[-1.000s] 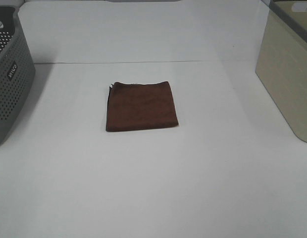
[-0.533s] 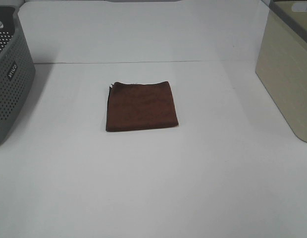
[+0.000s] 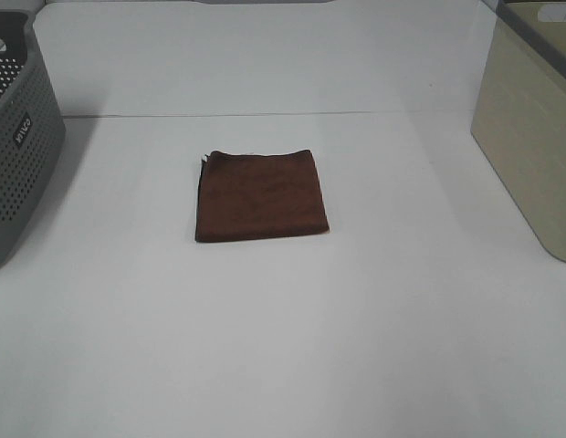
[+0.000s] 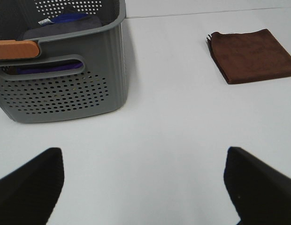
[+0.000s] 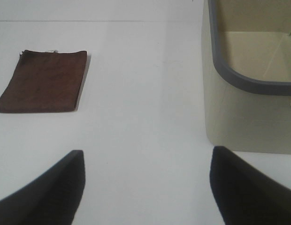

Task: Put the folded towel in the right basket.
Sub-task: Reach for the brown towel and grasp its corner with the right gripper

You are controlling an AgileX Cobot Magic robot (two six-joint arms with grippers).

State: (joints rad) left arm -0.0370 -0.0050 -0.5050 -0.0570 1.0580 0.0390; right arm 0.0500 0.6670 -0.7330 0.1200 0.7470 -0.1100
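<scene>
A folded brown towel (image 3: 261,194) lies flat in the middle of the white table. It also shows in the left wrist view (image 4: 251,55) and the right wrist view (image 5: 44,87). The beige right basket (image 3: 529,137) stands at the right edge; the right wrist view (image 5: 248,75) shows its inside empty. My left gripper (image 4: 143,183) is open and empty, well short of the towel, beside the grey basket. My right gripper (image 5: 148,187) is open and empty, between the towel and the beige basket. Neither gripper shows in the exterior view.
A grey perforated basket (image 3: 18,146) stands at the left edge. In the left wrist view it (image 4: 65,89) holds purple and grey cloth and has an orange handle (image 4: 16,48). A seam (image 3: 265,114) crosses the table behind the towel.
</scene>
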